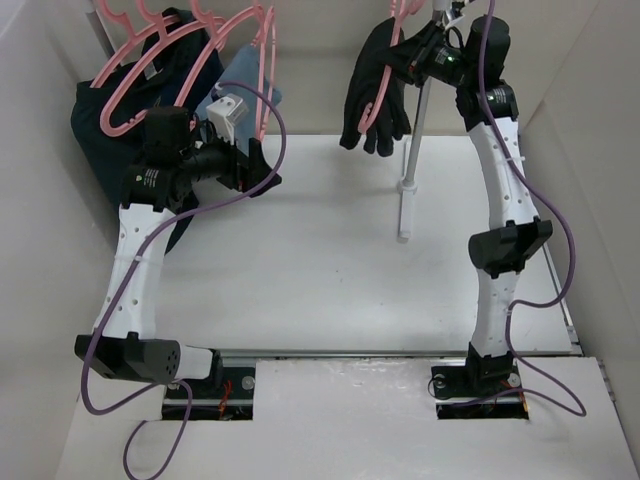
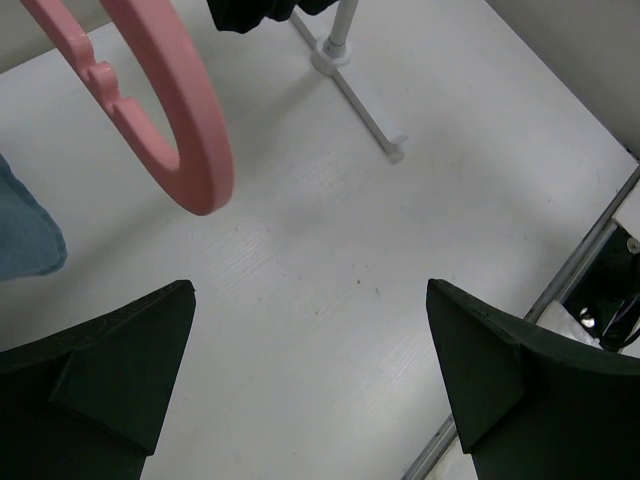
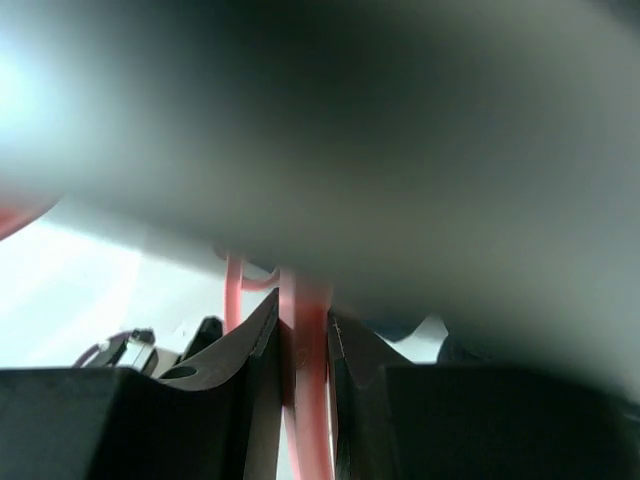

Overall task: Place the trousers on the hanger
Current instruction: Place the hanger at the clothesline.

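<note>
Glove hangs bunched off the hanger [image 3: 305, 400], up high just left of the stand [image 1: 412, 150] pole, w/ right hand [image 3: 303, 320] clamped on the pink plastic. Risk: cloth looks heaped to one side, so any tilt or jolt could slide it off, or it could snag the pole if swung that way. Left hand [image 2: 310, 290], fingers wide apart & empty, sits well left of the stand by the spare hangers [image 1: 150, 60], prob too far to catch a slip.

The glove drapes from the hanger [image 1: 402, 12], left of the white stand [image 1: 405, 190]. Other pink hangers [image 1: 265, 70] sit farther left.
</note>
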`<state>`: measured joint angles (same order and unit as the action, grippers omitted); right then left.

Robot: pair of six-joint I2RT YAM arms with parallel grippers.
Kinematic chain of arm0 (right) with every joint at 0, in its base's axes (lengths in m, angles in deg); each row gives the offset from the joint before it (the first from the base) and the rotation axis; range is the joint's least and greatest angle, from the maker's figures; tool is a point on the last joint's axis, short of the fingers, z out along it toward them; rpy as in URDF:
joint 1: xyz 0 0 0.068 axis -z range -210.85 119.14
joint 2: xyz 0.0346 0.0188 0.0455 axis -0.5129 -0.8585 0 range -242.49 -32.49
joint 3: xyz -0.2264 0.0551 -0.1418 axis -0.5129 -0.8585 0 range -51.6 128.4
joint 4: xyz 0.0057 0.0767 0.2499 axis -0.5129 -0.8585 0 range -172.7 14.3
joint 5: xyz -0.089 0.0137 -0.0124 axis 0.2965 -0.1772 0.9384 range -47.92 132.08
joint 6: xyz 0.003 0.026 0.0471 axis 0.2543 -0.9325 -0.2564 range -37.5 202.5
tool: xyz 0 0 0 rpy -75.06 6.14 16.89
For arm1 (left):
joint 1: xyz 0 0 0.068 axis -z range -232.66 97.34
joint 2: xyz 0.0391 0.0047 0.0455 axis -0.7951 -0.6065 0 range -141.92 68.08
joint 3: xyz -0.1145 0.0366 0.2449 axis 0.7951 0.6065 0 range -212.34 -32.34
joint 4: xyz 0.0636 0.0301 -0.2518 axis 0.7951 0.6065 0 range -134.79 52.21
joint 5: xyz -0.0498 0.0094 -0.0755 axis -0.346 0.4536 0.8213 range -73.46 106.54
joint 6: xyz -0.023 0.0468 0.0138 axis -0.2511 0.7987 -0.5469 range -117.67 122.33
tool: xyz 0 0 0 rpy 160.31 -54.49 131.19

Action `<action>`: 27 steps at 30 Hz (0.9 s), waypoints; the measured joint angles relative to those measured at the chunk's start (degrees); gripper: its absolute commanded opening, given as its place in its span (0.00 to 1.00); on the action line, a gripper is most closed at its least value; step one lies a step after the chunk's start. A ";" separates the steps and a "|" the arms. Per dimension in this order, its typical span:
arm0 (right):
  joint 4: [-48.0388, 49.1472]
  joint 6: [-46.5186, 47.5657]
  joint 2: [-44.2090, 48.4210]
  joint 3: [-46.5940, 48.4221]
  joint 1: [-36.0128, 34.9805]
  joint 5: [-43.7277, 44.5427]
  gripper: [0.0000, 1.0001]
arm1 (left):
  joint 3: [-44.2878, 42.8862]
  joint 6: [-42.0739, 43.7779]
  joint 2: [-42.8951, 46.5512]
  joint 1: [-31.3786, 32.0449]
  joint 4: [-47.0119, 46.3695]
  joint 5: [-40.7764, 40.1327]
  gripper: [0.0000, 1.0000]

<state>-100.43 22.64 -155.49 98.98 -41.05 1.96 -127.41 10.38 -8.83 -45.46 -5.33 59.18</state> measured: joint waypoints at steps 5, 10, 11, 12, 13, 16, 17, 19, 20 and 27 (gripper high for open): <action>2.10 -1.29 -2.21 0.90 0.04 0.66 0.00 | 0.68 -0.02 0.04 -0.26 -0.50 0.46 1.00; 2.19 -2.01 -2.40 0.59 -0.17 1.84 0.00 | 1.14 -0.39 0.04 -0.57 -0.85 0.85 1.00; 2.25 -1.88 -2.25 0.07 -0.33 1.99 0.00 | 1.46 -0.42 0.22 -0.72 -1.03 0.85 1.00; 2.43 -1.60 -1.92 -0.74 -0.44 2.19 0.00 | 1.84 -0.44 0.37 -0.92 -1.09 0.90 1.00; 2.62 -1.18 -1.40 -2.03 -0.59 2.29 0.00 | 2.19 -0.46 0.52 -0.96 -1.07 0.90 1.00; 4.79 0.09 1.81 -7.76 -1.09 3.08 0.20 | 2.78 -0.52 0.66 -1.22 -1.05 0.90 1.00; 5.46 0.52 3.26 -10.03 -1.16 3.10 0.35 | 2.82 -0.55 0.66 -1.27 -1.05 0.90 1.00; 6.10 1.88 6.19 -14.32 -1.20 3.02 0.44 | 2.82 -0.55 0.66 -1.31 -1.07 0.98 1.00; 6.16 2.64 7.50 -16.04 -1.16 3.04 0.49 | 2.82 -0.55 0.68 -1.31 -1.05 1.16 1.00; 7.08 7.30 18.12 -29.42 -0.50 3.80 0.61 | 2.82 -0.59 0.68 -1.31 -1.05 2.54 1.00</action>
<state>-93.35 29.94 -137.37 69.56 -41.55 5.76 -124.59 9.79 -8.15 -46.77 -6.38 61.71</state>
